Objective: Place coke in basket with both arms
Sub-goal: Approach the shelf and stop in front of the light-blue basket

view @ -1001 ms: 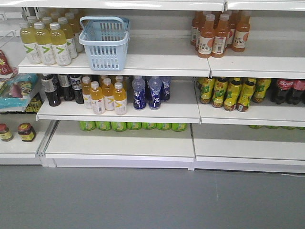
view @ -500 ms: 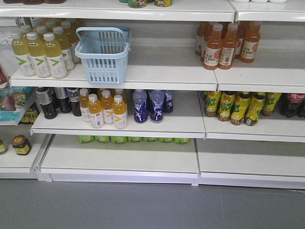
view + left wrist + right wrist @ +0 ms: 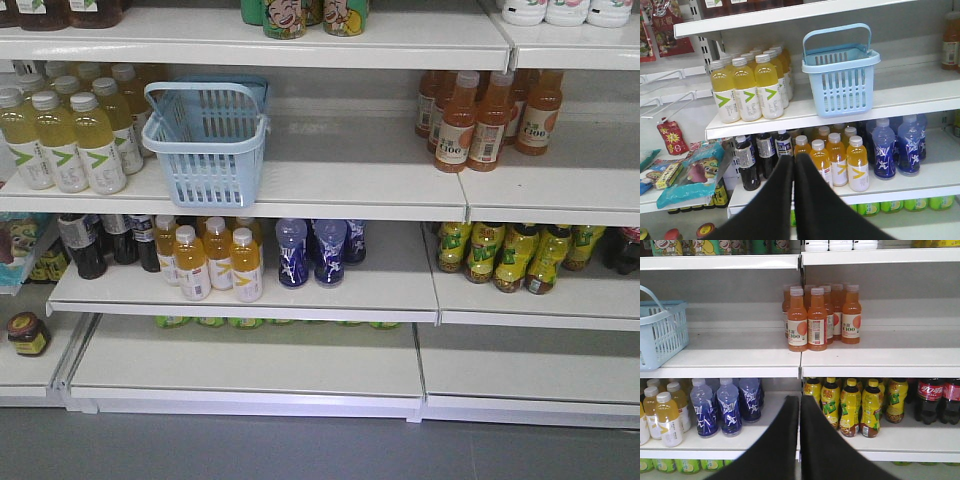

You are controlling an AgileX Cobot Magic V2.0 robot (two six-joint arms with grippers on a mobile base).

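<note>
The light-blue basket (image 3: 205, 150) stands upright on the second shelf, handle raised, beside pale-yellow bottles; it also shows in the left wrist view (image 3: 840, 82) and at the left edge of the right wrist view (image 3: 660, 335). The coke is at the far right of the lower shelf. My left gripper (image 3: 793, 157) is shut with nothing in it, out in front of the shelf of orange-yellow bottles, below and left of the basket. My right gripper (image 3: 800, 399) is shut too and holds nothing, facing the upright where two shelf bays meet. Neither gripper shows in the front view.
Dark cola bottles with red label bands (image 3: 939, 401) stand at the far right of the lower shelf, beside yellow-green bottles (image 3: 850, 407). Orange juice bottles (image 3: 817, 317) stand on the shelf above. Blue bottles (image 3: 312, 250) sit below the basket. Snack packs (image 3: 687, 172) lie at the left.
The front view has risen and drawn closer: the shelves have slid down in the picture and look larger, and a top shelf with cans has come into sight.
</note>
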